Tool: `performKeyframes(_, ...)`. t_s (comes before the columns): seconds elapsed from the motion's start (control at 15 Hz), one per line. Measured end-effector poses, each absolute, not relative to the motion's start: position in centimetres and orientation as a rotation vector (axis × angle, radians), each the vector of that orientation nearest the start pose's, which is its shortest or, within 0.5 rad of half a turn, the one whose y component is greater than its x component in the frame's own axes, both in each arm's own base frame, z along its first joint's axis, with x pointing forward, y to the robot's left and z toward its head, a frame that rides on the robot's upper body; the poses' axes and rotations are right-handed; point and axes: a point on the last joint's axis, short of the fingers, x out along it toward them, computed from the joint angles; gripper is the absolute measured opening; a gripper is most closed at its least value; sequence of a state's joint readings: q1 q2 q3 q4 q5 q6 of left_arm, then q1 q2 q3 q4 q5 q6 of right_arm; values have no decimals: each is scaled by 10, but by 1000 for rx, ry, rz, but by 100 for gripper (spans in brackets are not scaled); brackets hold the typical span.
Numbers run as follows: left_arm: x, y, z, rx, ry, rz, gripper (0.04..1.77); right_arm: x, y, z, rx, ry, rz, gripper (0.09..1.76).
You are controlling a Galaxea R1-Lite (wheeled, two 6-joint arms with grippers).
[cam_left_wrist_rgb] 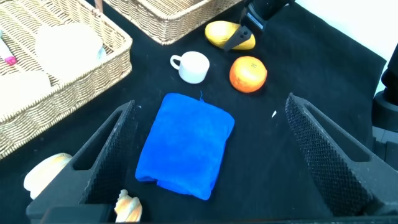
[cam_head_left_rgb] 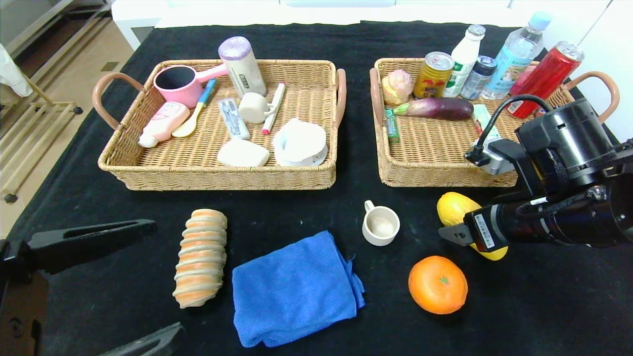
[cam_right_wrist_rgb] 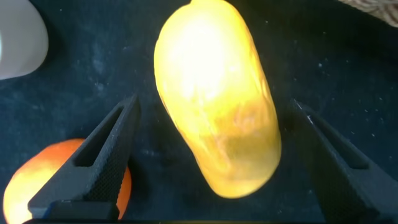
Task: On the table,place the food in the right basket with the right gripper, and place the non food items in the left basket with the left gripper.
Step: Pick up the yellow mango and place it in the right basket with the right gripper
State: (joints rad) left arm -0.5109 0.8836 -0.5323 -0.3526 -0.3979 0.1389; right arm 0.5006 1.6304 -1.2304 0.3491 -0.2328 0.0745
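step in hand: right gripper straddles the yellow fruit, fingers wide (nothing held). next: close, then carry to the right basket at 12 o'clock.

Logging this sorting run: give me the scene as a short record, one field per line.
loose food: yellow fruit, orange, bread roll
loose non-food: blue cloth, cream cup
right gripper: open, fingers either side of the yellow fruit, not closed on it
left gripper: open, raised to the left of the bread roll
left basket: household items inside
right basket: drinks, eggplant
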Motion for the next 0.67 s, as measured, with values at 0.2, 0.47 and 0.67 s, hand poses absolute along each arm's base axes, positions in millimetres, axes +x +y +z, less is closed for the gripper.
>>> performKeyframes(0.2,83,-57,243,129,-65,-907,172,252,132,229,-202,718,223,170)
performKeyframes(0.47,83,-57,243,129,-65,-907,172,254,131,226,-202,726,218,141)
performKeyframes(0.67,83,-57,243,129,-66,-907,172,255,131,225,-194,730,212,107)
